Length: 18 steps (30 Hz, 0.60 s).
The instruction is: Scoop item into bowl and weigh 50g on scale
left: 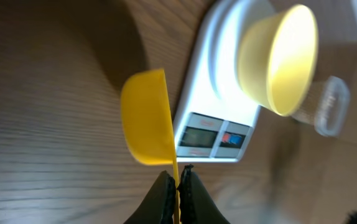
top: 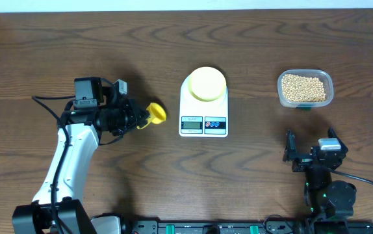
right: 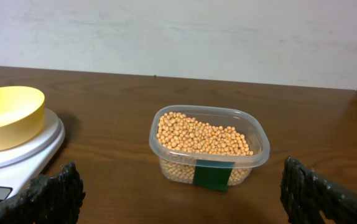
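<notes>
Dark wooden tabletop (top: 43,52) is spreading under everything. At left, the white arm is reaching rightward, its left gripper (left: 177,177) clamping the thin handle of a bright-yellow plastic scoop (left: 147,118), the handle mostly hidden between the fingers. A small round pale-yellow bowl (top: 206,83) is sitting on the white digital scale (top: 203,123), its display too blurred to read. Tan round beans (top: 303,86) are lying in a clear plastic tub (top: 280,91). The right gripper (top: 311,148) is holding still above the table, jaws spread wide.

Tan beans (right: 203,140) in a clear tub (right: 260,155) (green label (right: 214,175)), pale-yellow bowl (top: 206,84), white scale (top: 203,109), bright-yellow scoop (top: 156,113).
</notes>
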Tool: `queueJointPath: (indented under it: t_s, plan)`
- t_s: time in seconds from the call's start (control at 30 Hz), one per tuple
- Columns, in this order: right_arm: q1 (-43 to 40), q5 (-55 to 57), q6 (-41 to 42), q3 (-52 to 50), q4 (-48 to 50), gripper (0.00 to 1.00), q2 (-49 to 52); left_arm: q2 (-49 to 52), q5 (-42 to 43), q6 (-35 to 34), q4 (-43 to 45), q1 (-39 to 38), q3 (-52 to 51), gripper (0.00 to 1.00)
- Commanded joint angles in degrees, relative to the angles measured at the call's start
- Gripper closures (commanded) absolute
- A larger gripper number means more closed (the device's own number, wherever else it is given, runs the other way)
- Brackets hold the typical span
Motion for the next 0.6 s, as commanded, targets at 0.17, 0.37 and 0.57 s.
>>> queueJointPath:
  t_s: [0.17,0.37,0.57]
  plan:
    - [-0.31,0.09,-0.7,-0.09,-0.26,0.01,0.04,2.03,-13.27,1.57,1.33,0.24,-3.82,0.93]
    - [-0.31,0.09,-0.68,-0.09,-0.26,0.01,0.04,6.08,-13.46,4.02,0.37,0.02,-5.25,0.92]
    - [-0.31,0.09,-0.7,-0.09,-0.26,0.01,0.04,7.04,-13.49,9.42,-0.81,0.04,-5.16,0.53]
